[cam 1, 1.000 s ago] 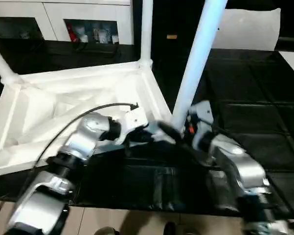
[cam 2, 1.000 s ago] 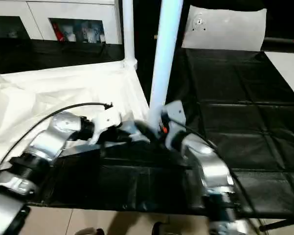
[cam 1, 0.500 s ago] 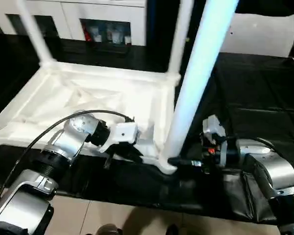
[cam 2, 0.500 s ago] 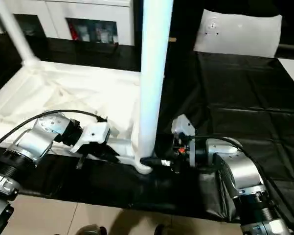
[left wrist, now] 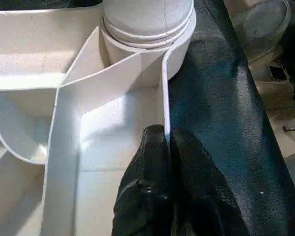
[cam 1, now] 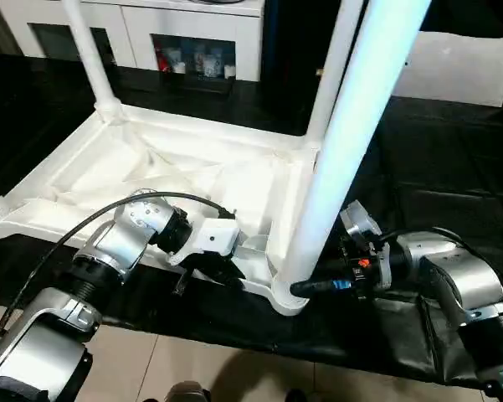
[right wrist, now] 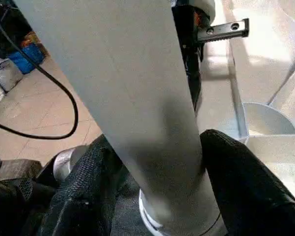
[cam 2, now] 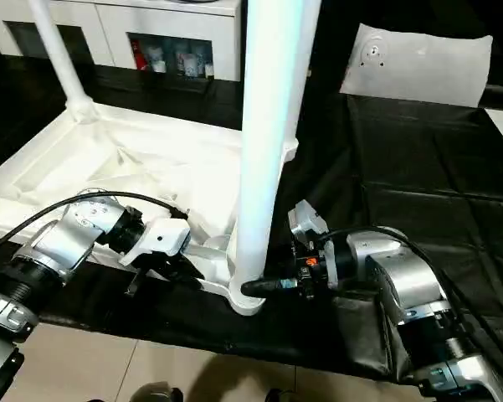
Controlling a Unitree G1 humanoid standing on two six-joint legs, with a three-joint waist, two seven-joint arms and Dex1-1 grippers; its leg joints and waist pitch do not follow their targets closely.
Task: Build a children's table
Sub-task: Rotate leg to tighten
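The white children's table (cam 1: 151,167) lies upside down on the black-covered work table (cam 1: 452,167), legs pointing up. Its near-right leg (cam 1: 351,126) rises large in front of me from the corner socket (cam 2: 247,297). My right gripper (cam 1: 305,287) is shut around that leg's base, a black finger (right wrist: 88,187) on each side of the tube. My left gripper (cam 1: 226,272) is shut on the top's front rim (left wrist: 164,98) just beside the socket, pinching the thin wall. The far legs (cam 1: 88,50) stand at the back corners.
A white cabinet with glass doors (cam 1: 192,42) stands behind the work table. A white panel (cam 2: 418,59) lies at the back right. The held corner sits close to the table's front edge, with tiled floor (cam 1: 234,377) below. A black cable (cam 1: 84,230) loops over my left forearm.
The view has shifted. The children's table has swung round and its near-right corner has come closer to the front edge, both grippers staying at that corner.
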